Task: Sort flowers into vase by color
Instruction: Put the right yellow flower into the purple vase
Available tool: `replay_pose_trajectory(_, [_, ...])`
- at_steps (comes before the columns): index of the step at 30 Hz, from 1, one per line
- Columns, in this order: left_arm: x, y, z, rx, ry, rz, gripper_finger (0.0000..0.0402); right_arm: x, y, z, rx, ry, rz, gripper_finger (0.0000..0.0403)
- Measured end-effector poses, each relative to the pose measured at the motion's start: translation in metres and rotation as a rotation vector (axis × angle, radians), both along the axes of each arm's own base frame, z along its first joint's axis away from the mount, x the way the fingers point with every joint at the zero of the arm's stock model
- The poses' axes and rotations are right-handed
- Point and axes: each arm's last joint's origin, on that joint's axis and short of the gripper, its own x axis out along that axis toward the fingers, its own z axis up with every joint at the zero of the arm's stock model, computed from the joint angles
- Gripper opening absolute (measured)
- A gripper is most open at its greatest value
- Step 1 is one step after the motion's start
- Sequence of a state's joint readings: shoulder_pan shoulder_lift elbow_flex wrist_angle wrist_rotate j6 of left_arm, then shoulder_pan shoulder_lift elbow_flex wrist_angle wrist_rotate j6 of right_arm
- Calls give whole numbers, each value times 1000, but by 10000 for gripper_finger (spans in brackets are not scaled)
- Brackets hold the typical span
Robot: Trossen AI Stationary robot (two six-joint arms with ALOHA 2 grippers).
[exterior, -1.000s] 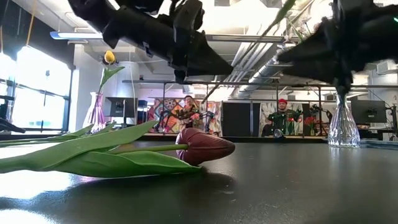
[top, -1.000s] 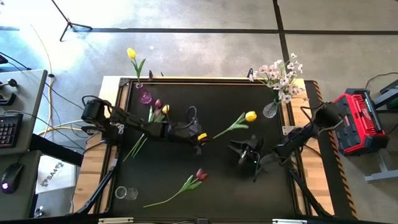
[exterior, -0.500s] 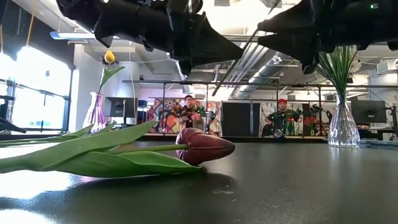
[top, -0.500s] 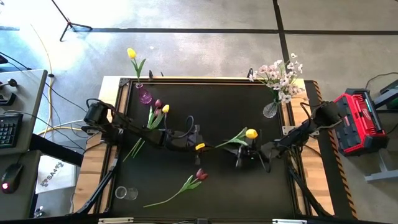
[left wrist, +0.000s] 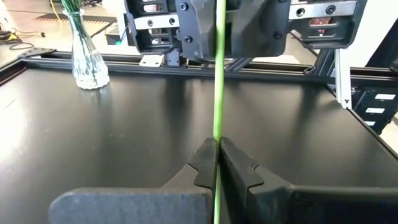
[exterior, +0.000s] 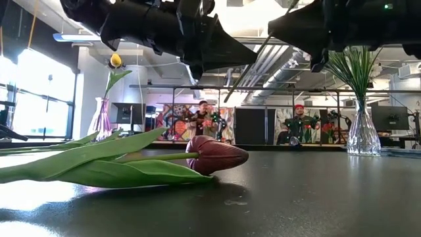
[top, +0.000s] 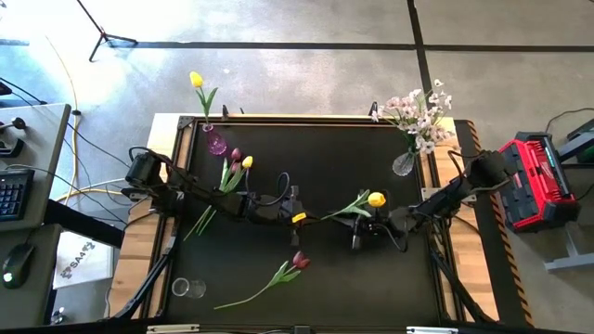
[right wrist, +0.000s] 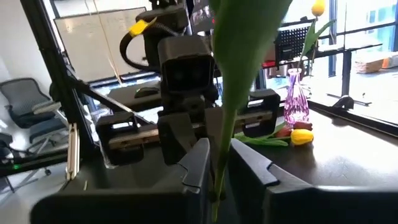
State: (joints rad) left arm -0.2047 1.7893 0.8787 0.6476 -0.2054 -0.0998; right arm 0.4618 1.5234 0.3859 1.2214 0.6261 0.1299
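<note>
While both arms meet over the middle of the black counter (top: 316, 278), a yellow tulip (top: 375, 199) hangs between them, its green stem pinched by both. The left claw (left wrist: 217, 163) is pressed together on the stem's lower end; the right claw (right wrist: 216, 169) squeezes it just below the bloom. Relative to that tulip, a dark red tulip (top: 299, 261) lies on the counter nearer the front edge. A purple vase (top: 215, 142) holding a yellow bloom stands at the far-left corner, and a clear vase (top: 403, 163) with pale blossoms stands at the far right.
</note>
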Motion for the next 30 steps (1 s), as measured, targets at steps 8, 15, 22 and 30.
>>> replay_pose_trajectory(8, [0,0,-2,-15,21,6,2,3,-5,-1,-8,8,11,7])
replay_pose_trajectory(15, [-1,2,-5,-2,48,62,37,3,-5,-8,10,69,9,2])
replay_pose_trajectory(22, [0,10,-5,-10,43,98,95,4,-13,-26,78,229,-27,1])
replay_pose_trajectory(30, [2,19,-4,-58,44,55,150,8,-27,-35,136,319,6,0])
